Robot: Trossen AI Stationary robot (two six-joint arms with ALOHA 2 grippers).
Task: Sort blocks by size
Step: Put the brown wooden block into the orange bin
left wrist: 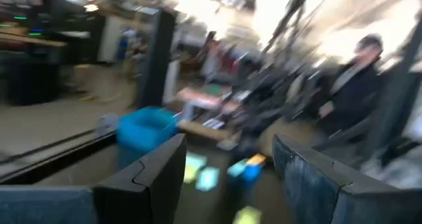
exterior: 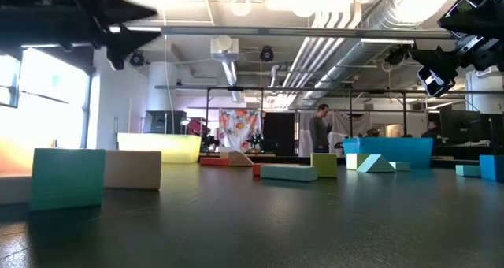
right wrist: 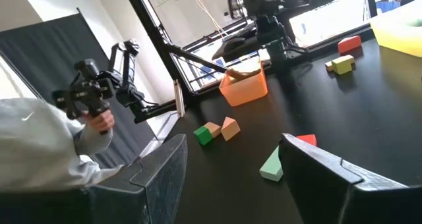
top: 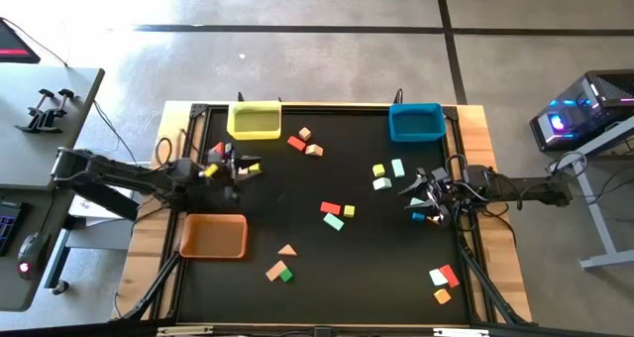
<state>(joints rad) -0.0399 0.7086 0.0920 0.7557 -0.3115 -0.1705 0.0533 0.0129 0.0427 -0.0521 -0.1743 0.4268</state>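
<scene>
High view: left gripper (top: 246, 168) and right gripper (top: 414, 197) both hang open, empty, above scattered blocks (top: 337, 214); yellow bin (top: 255, 122), blue bin (top: 416, 123), orange bin (top: 213, 237) nearby. No readable writing.

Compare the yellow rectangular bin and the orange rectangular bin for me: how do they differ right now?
The yellow rectangular bin sits at the table's far edge; the orange rectangular bin sits nearer, at the left edge. The yellow bin has red and tan blocks close beside it; the orange bin has tan and green ones close by. Both look alike in shape and size, and both appear empty.
</scene>
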